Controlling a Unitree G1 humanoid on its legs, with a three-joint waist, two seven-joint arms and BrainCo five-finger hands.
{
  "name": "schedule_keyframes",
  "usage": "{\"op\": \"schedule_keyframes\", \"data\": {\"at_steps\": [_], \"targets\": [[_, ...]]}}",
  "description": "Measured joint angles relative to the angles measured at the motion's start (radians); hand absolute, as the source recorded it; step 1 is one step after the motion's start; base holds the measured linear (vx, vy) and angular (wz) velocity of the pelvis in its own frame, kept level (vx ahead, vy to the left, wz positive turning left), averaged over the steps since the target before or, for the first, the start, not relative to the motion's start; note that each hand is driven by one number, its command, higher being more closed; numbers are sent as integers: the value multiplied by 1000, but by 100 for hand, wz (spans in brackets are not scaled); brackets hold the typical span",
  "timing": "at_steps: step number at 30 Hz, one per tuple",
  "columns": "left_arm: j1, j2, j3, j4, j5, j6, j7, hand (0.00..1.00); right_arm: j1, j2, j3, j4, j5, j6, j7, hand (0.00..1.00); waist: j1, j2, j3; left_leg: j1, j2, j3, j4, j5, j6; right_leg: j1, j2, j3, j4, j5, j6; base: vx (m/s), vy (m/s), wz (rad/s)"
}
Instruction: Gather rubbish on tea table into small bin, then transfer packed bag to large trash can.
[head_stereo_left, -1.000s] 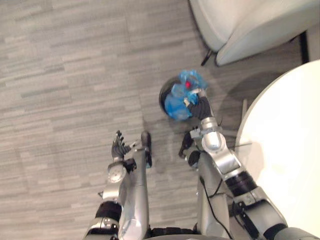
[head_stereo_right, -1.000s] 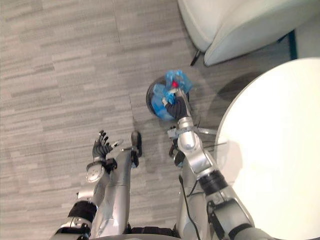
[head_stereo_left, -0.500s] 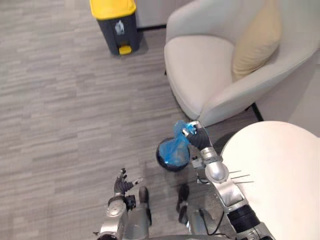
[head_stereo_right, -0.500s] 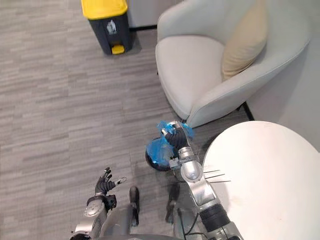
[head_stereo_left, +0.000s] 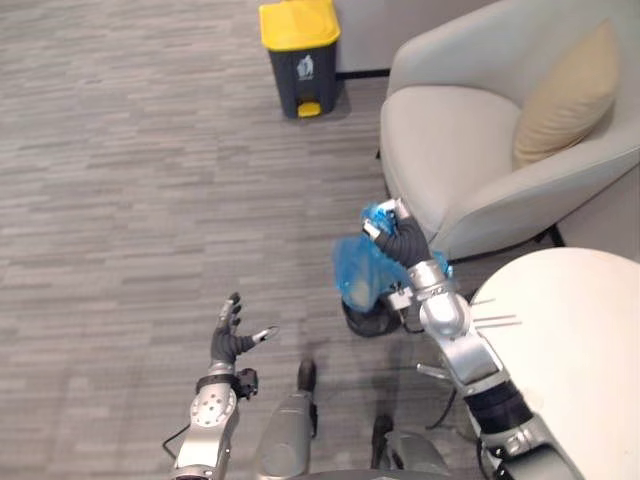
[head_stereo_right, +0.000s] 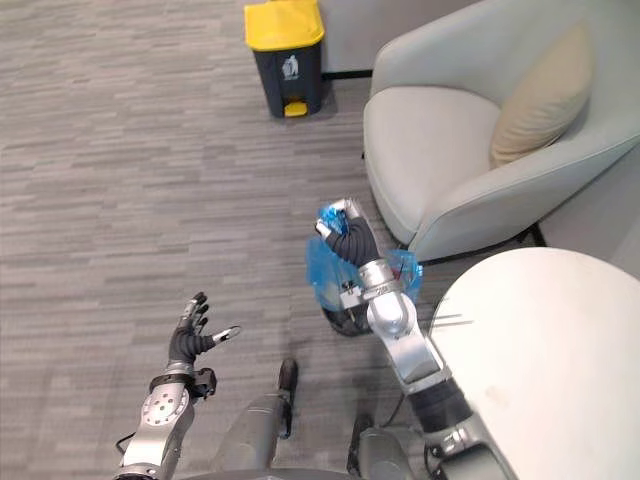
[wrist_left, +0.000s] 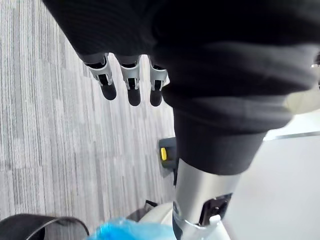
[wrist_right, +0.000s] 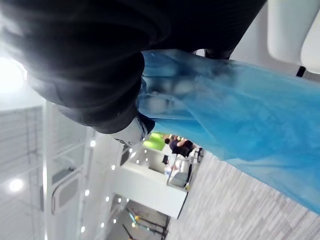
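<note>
My right hand (head_stereo_left: 402, 240) is shut on the gathered top of a blue plastic bag (head_stereo_left: 358, 270), which hangs above the small black bin (head_stereo_left: 372, 318) on the floor beside the round white tea table (head_stereo_left: 570, 340). The bag's blue film (wrist_right: 240, 125) stretches from under the hand in the right wrist view. A large dark trash can with a yellow lid (head_stereo_left: 300, 55) stands far ahead on the floor. My left hand (head_stereo_left: 233, 335) is raised low on the left, fingers spread and straight (wrist_left: 131, 82), holding nothing.
A light grey armchair (head_stereo_left: 470, 150) with a tan cushion (head_stereo_left: 565, 95) stands right behind the bin and the bag. Grey carpet (head_stereo_left: 140, 180) stretches from me to the trash can.
The bag has been lifted up out of the small bin by my right hand. The camera has tilted and shifted, bringing the trash can closer to centre. My left hand has risen clearly.
</note>
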Motion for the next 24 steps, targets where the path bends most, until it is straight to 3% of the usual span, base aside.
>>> {"op": "schedule_keyframes", "data": {"at_steps": [1, 4, 6, 7, 8, 9, 12, 18, 24], "targets": [[-26, 10, -23, -20, 5, -14, -10, 0, -47, -22, 2, 26, 4, 4, 3, 100, -11, -19, 5, -32, -14, 48, 119, -20, 66, -12, -43, -13, -3, 16, -4, -246, -12, 67], [-68, 35, -57, -40, 20, -32, -15, 0, -91, -46, 8, 33, 25, 7, 2, 100, -28, -9, -2, 16, -21, 108, 288, -53, 105, -13, -81, -22, -59, 68, 2, -235, 35, 31], [-115, 55, -89, -51, 22, -53, -14, 0, -96, -57, 29, 33, 59, 8, 6, 100, -53, 8, -15, 151, -9, 119, 207, -147, 71, 1, -78, -36, -127, 117, 15, -182, 124, 24], [-132, 60, -100, -50, 22, -53, -14, 0, -96, -57, 31, 33, 66, 8, 7, 100, -57, 9, -15, 184, -9, 118, 137, -156, 61, 1, -75, -38, -142, 129, 23, -118, 124, 32], [-165, 71, -119, -44, 23, -52, -14, 0, -94, -47, 34, 33, 77, 14, 15, 100, -68, -12, -18, 216, -21, 119, 35, -111, 47, 1, -81, -38, -178, 154, 41, -108, 111, 23], [-183, 87, -148, -42, 35, -50, -10, 0, -94, -26, 44, 33, 85, 19, 32, 100, -73, -31, -31, 222, -37, 117, -21, -71, 63, 2, -86, -39, -222, 204, 51, -94, 111, 19], [-218, 84, -214, -7, 83, -42, -10, 0, -95, 0, 61, 16, 97, 31, 49, 100, -71, -42, -38, 263, -65, 111, -71, -42, 78, 61, -94, -42, -299, 259, 67, -42, 119, 13], [-257, 58, -235, 52, 140, -28, -2, 0, -105, 61, 163, -104, 136, 32, 94, 100, -71, -79, -97, 289, -75, 116, -89, -33, 87, 87, -94, -23, -331, 277, 74, 4, 49, -3], [-318, 21, -252, 105, 172, -26, 60, 0, -141, 94, 247, -104, 171, 37, 110, 100, -70, -85, -108, 321, -68, 118, -99, -34, 87, 120, -82, 9, -344, 282, 69, -24, -1, -6]]}}
